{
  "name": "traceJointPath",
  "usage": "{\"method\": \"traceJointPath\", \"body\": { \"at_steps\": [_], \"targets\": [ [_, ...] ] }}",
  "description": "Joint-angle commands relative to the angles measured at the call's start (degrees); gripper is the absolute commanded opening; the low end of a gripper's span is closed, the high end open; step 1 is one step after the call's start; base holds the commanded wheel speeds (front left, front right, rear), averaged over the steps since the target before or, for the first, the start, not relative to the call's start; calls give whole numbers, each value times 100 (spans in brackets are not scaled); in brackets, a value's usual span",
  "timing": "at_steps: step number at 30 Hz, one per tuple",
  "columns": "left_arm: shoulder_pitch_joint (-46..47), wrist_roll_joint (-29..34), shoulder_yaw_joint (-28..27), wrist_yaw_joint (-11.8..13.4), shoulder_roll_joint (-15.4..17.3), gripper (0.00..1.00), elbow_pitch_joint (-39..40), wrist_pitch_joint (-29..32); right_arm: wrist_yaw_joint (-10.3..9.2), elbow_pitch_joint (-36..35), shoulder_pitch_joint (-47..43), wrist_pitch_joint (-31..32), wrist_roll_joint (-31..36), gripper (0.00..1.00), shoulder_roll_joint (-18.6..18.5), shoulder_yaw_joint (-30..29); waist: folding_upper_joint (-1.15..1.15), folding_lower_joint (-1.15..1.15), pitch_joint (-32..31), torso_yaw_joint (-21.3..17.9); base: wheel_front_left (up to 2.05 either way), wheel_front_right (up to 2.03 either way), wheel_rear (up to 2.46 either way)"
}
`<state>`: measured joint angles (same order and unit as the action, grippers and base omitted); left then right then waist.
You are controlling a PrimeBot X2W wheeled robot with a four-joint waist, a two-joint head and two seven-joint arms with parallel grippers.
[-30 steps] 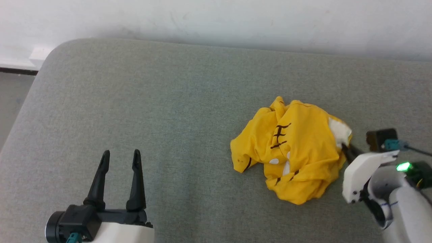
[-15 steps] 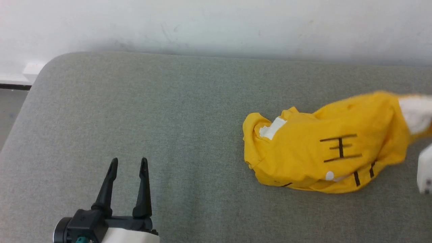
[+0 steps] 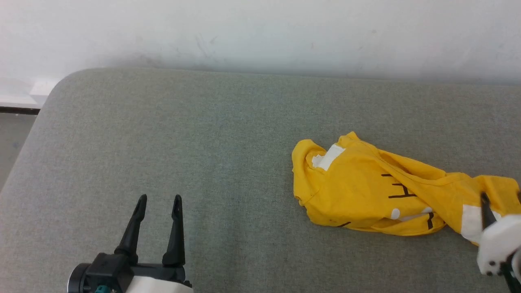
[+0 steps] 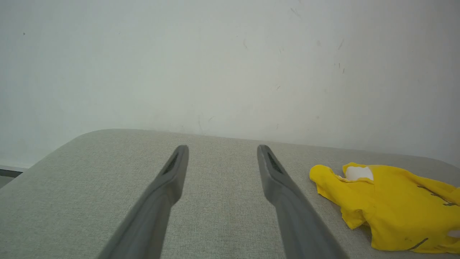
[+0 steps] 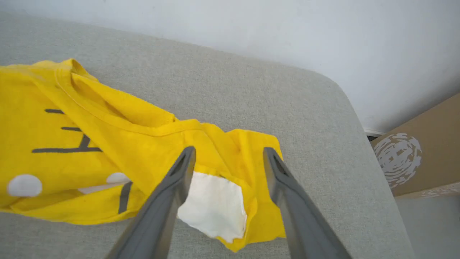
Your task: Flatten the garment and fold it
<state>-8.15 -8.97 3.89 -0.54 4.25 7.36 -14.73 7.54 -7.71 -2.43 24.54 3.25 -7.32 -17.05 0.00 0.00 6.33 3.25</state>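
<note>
Straddling garment [image 5: 107, 144] edge, right end effector [image 5: 228, 153] gapes; left end effector [image 4: 222, 151] gapes over cushion [image 4: 90, 165].

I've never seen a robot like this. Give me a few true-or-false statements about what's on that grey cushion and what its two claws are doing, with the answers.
1. The garment lies neatly folded. False: it lies crumpled on the grey cushion.
2. The right gripper has its fingers spread, with a white patch of the garment seen between them. True.
3. The left gripper grips the garment. False: it is open, over bare cushion, apart from the garment.
4. A cardboard box stands beyond the cushion's edge. True.
</note>
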Motion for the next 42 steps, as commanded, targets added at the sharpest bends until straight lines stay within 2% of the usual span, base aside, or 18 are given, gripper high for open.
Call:
{"method": "traceJointPath", "body": {
  "at_steps": [1, 6, 10, 19, 24, 30, 31, 32, 33, 39, 42],
  "targets": [
    [-49, 53, -3, -45, 31, 100, -17, -27, -5, -51, 112, -41, -51, 100, -8, 61, 0, 0, -39, -17, 0, 0, 0],
    [-26, 40, 80, -83, 10, 100, -79, -27, -5, -149, 606, -93, -303, 100, -206, 842, 0, 0, -86, 57, 0, 0, 0],
    [13, 8, 84, -99, -3, 100, -87, -27, -5, -2, 1084, 97, -597, 100, -322, 1614, 0, 0, 0, 210, 0, 0, 0],
    [216, -90, 115, -117, -61, 100, -169, -27, -5, 978, 2037, 617, -1079, 100, -410, 3361, 0, 0, 308, 720, 0, 0, 0],
    [288, -146, 140, -111, -93, 100, -230, -27, -5, 1643, 2395, 758, -1138, 100, -469, 3917, 0, 0, 405, 959, 0, 0, 0],
    [379, -187, 201, -124, -116, 100, -310, -27, -5, 2556, 2646, 1061, -927, 100, -405, 4133, 0, 0, 444, 1152, 0, 0, 0],
    [395, -192, 211, -124, -119, 100, -324, -27, -5, 2688, 2684, 1104, -855, 57, -406, 4165, 0, 0, 446, 1173, 0, 0, 0],
    [407, -198, 218, -121, -121, 100, -335, -27, -5, 2802, 2721, 1101, -785, 23, -387, 4138, 0, 0, 447, 1185, 0, 0, 0],
    [419, -204, 225, -119, -123, 100, -346, -27, -5, 2905, 2759, 1081, -702, 0, -375, 4132, 0, 0, 447, 1199, 0, 0, 0],
    [410, -219, 222, -84, -131, 100, -405, -27, -5, 3054, 3084, 495, -587, 0, -146, 4038, 0, 0, 351, 1182, 0, 0, 0],
    [358, -206, 194, -77, -132, 100, -412, -27, -5, 2907, 3297, 98, -717, 0, 53, 4216, 0, 0, 273, 1128, 0, 0, 0]
  ]
}}
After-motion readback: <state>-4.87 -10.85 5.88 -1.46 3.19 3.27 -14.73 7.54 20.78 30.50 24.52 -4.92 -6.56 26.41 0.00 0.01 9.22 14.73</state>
